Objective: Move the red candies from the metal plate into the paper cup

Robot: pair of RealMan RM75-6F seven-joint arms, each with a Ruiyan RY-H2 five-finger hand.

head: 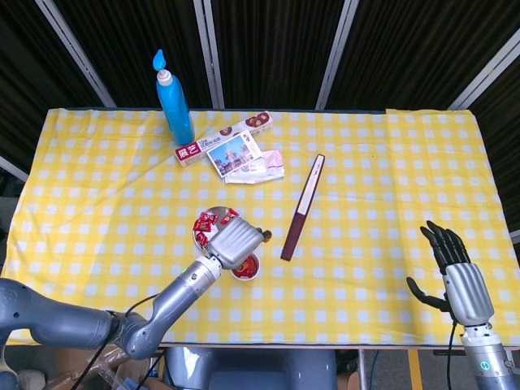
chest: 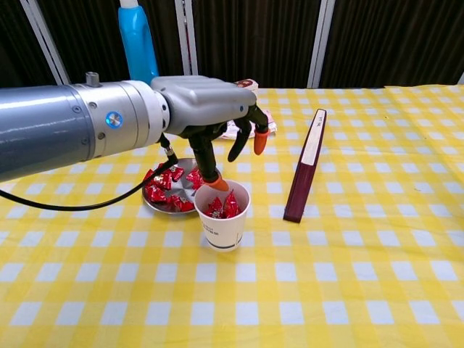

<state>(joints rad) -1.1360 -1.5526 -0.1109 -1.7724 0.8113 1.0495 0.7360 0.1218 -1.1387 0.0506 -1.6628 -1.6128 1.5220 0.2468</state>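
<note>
Left hand [chest: 206, 109] hovers above paper cup [chest: 222, 217], fingers spread, holding nothing; one orange-tipped finger points down to cup rim, no candy between fingers. Red candies [chest: 221, 207] heaped inside cup; more red candies on metal plate [chest: 163, 205], just behind and left of cup. Right hand [head: 461, 284] far right of cup, upright, fingers apart, empty. Box beyond cup carries Chinese characters, unreadable here.
</note>
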